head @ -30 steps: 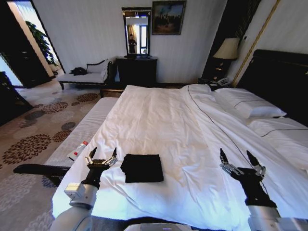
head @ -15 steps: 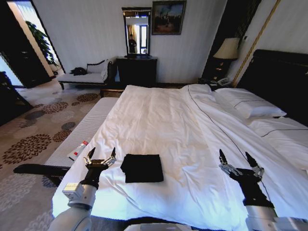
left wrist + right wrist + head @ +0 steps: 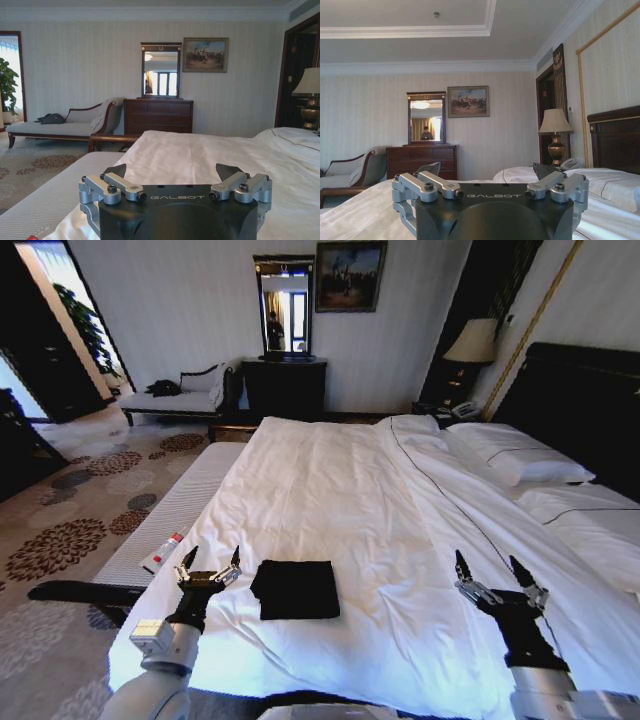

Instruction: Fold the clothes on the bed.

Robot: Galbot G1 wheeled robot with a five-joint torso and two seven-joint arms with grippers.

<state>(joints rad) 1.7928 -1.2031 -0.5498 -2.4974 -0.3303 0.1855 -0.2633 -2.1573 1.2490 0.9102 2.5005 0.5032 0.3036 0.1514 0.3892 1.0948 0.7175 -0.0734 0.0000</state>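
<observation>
Lower centre of the head view, the folded black clothes [image 3: 295, 589] lie on the bed [image 3: 330, 490] between the left gripper [image 3: 210, 566] and right gripper [image 3: 494, 575], both released; wrist views miss the clothes.

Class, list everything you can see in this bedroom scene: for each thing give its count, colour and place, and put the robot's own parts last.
T-shirt: one, black, folded into a neat rectangle on the bed near its foot.
Bed: one, white duvet, dark headboard.
Pillows: two, white, by the headboard.
Bench: one, pale, along the bed's left side.
Small white-and-red object: one, on the bench.
Chaise lounge: one, pale, by the far wall.
Dresser: one, dark wood, under the mirror.
Painting: one, on the wall.
Lamp: one, cream shade, beside the headboard.
Left end effector: open, left of the T-shirt.
Right end effector: open, above the duvet.
</observation>
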